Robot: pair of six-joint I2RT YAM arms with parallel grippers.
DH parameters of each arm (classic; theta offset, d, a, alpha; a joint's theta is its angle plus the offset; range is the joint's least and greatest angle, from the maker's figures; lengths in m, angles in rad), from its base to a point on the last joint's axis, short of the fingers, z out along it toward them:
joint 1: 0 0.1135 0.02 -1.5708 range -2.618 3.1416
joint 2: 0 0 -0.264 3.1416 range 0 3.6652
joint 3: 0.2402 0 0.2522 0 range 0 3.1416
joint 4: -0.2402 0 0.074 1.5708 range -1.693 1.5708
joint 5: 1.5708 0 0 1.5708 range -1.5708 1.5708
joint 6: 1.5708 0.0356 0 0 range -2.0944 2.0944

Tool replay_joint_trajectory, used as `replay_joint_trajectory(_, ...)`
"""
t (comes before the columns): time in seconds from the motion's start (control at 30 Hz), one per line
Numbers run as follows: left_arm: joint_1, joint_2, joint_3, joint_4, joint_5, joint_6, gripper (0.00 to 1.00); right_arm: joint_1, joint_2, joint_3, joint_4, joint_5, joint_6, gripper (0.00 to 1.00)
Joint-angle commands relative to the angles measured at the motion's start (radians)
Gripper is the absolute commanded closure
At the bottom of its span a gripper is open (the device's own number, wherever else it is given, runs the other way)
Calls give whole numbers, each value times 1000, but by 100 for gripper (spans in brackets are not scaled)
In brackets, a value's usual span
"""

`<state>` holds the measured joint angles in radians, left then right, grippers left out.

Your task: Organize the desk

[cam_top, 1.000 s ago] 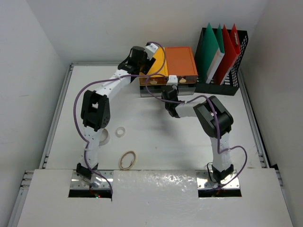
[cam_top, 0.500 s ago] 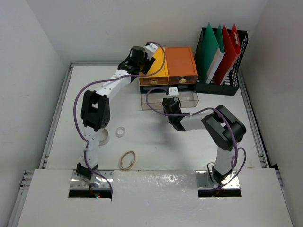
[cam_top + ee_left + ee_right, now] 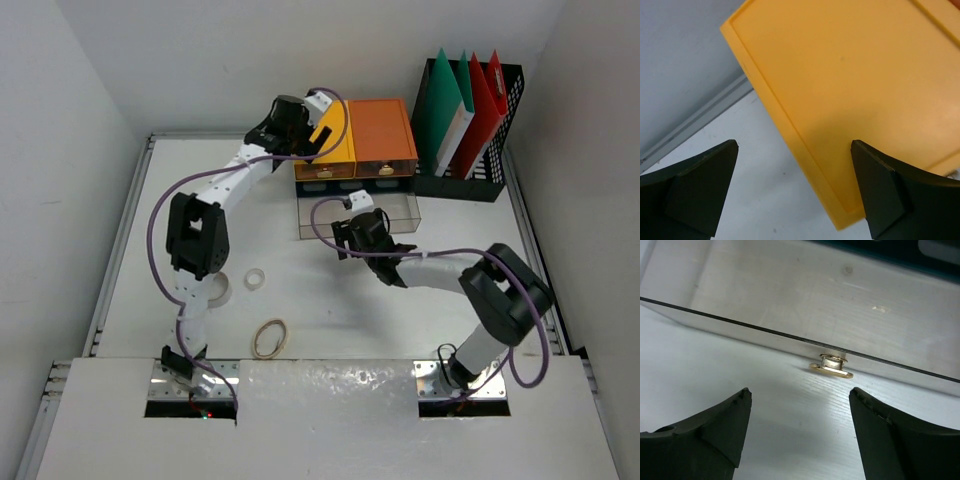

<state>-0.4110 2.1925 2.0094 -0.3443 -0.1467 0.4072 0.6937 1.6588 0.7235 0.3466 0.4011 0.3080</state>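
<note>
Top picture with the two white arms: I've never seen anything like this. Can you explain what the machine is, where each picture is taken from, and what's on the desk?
You are looking at two robot arms bolted at the near edge of a desk. Each ends in a two-finger gripper. One picture looks down from above; the other two come from cameras on the wrists.

The left gripper hovers open over a yellow box of drawers. The right gripper is open too, facing the gold knob of a pulled-out clear drawer. Neither holds anything.

Also on the desk are an orange box, a file holder with folders, a white ring and a tan band.
</note>
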Motion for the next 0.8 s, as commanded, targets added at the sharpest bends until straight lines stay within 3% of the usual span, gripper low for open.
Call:
replay_joint_trajectory(0.0, -5, -108, 74, -119, 78, -14, 1, 3, -99, 2, -18, -123, -55, 21)
replay_joint_trajectory(0.2, -2, -310, 82, -399, 95, -22, 0, 4, -207, -5, -159, -260, -101, 18)
replay_joint_trajectory(0.3, 18, -492, -108, -514, 35, -16, 1, 3, -290, -56, -184, -284, -84, 18)
replay_joint_trajectory(0.33, 37, -543, -168, -533, 30, -18, 7, 3, -313, -71, -178, -291, -80, 18)
replay_joint_trajectory(0.43, 228, -791, -378, -602, 76, -5, 16, 4, -390, -151, -146, -297, -60, 17)
replay_joint_trajectory(0.53, 374, -887, -559, -709, 96, 56, 19, 4, -432, -171, -144, -306, -52, 17)
replay_joint_trajectory(0.67, 393, -936, -861, -672, 85, 96, 16, 3, -456, -171, -172, -315, -60, 17)
replay_joint_trajectory(0.77, 431, -912, -934, -619, 122, 140, 15, 3, -482, -187, -176, -309, -55, 17)
